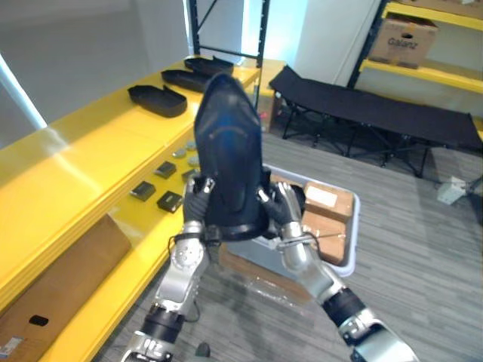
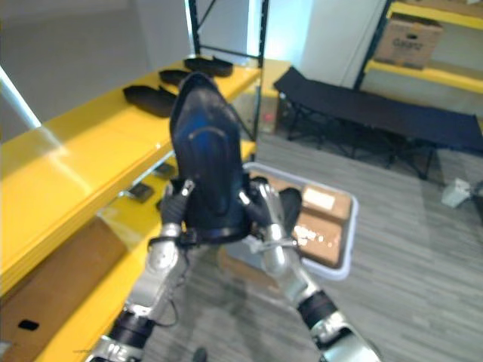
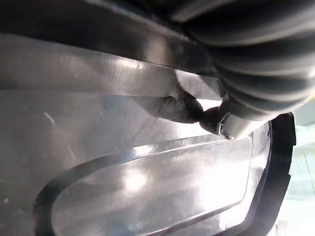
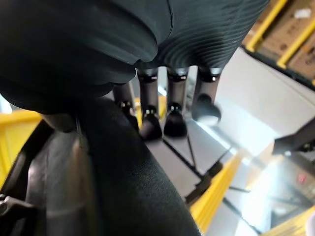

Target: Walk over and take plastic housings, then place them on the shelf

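Housing (image 1: pixel 226 151): upright, long axis vertical, held betw. both hands, just off shelf (image 1: pixel 83 158) edge.
L hand (image 1: pixel 195 202): shelf-side of housing, nearer shelf; grip can't tell.
R hand (image 1: pixel 283 207): far side; fingers (image 4: pixel 170 105) straight.

Silver-grey arms (image 1: pixel 185 260) end in dark-ribbed hands (image 1: pixel 283 207) with dark-tipped fingers (image 4: pixel 148 125).
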Robot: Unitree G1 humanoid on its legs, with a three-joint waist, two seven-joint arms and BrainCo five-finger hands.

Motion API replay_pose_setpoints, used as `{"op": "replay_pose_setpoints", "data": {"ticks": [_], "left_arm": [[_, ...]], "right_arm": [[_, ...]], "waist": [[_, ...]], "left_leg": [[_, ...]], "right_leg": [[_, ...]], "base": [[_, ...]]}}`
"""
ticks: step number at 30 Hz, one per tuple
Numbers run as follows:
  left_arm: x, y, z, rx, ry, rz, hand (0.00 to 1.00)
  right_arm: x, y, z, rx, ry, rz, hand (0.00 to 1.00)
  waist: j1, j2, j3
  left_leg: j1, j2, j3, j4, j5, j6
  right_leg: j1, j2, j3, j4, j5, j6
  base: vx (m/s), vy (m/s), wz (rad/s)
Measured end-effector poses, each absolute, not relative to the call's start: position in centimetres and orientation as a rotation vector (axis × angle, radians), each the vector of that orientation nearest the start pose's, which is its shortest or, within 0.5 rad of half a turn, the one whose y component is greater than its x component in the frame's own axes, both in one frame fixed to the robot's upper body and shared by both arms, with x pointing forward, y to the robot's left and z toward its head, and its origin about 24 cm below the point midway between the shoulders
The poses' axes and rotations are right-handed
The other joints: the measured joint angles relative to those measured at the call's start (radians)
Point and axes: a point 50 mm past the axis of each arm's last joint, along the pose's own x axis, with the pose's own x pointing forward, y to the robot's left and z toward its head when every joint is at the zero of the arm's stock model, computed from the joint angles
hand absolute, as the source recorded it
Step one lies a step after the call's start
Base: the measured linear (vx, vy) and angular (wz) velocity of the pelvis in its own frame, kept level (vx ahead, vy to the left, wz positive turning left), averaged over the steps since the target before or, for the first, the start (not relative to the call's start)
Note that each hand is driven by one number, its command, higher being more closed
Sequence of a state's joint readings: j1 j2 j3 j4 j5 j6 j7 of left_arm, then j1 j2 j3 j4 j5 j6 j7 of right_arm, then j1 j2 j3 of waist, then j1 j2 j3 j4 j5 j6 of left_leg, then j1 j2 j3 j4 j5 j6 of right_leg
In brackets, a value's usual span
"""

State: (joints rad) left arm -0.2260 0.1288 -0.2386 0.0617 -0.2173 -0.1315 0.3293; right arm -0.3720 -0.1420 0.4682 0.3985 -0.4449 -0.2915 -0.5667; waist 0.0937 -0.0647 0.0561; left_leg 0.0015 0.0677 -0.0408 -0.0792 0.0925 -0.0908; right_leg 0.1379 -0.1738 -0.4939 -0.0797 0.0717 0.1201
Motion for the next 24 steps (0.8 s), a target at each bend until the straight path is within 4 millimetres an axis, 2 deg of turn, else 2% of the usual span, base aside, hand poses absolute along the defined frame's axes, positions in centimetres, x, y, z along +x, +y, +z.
{"op": "replay_pose_setpoints", "data": {"ticks": [3,9,11,17,19,24], "left_arm": [[28.7,12.2,10.0,-0.073,-0.267,0.022,1.00],[27.7,12.6,13.2,0.054,-0.449,0.038,1.00],[27.1,12.7,13.5,0.053,-0.474,0.044,1.00],[25.0,13.8,12.1,0.100,-0.488,0.233,1.00],[23.8,15.4,11.8,0.087,-0.498,0.356,1.00],[21.9,17.0,11.6,0.138,-0.529,0.534,1.00]], "right_arm": [[28.7,-6.1,7.2,-0.493,-0.501,0.120,0.00],[27.6,-5.5,6.1,-0.462,-0.473,0.203,0.00],[27.3,-5.4,6.0,-0.431,-0.472,0.212,0.00],[25.8,-6.2,6.3,-0.257,-0.456,0.165,0.00],[25.1,-7.3,7.7,-0.151,-0.500,0.094,0.00],[24.8,-9.7,9.5,-0.030,-0.540,-0.027,0.00]], "waist": [[-0.002,0.000,0.000],[0.001,0.001,0.000],[0.000,0.002,0.001],[-0.001,0.011,0.001],[-0.004,0.014,0.001],[-0.004,0.014,0.000]], "left_leg": [[0.000,0.001,0.000,0.000,0.000,0.000],[0.000,-0.010,-0.001,0.000,-0.002,0.002],[0.000,-0.012,-0.001,0.000,-0.002,0.003],[0.000,-0.022,0.000,0.000,-0.004,0.005],[0.000,-0.023,0.001,0.000,-0.006,0.007],[0.000,-0.022,0.025,0.000,-0.010,0.007]], "right_leg": [[0.000,0.000,0.000,0.000,0.000,0.000],[-0.003,-0.005,-0.009,0.000,-0.004,-0.006],[-0.003,-0.007,-0.013,0.000,-0.006,-0.007],[-0.004,-0.017,-0.016,0.004,-0.009,-0.004],[-0.005,-0.018,-0.015,0.005,-0.010,-0.003],[-0.018,-0.021,0.004,0.010,-0.012,-0.004]], "base": [[0.00,0.000,0.00],[0.00,0.000,0.00],[0.00,0.000,0.00],[0.00,0.000,0.00],[0.00,0.000,0.00],[-0.01,0.011,-0.09]]}}
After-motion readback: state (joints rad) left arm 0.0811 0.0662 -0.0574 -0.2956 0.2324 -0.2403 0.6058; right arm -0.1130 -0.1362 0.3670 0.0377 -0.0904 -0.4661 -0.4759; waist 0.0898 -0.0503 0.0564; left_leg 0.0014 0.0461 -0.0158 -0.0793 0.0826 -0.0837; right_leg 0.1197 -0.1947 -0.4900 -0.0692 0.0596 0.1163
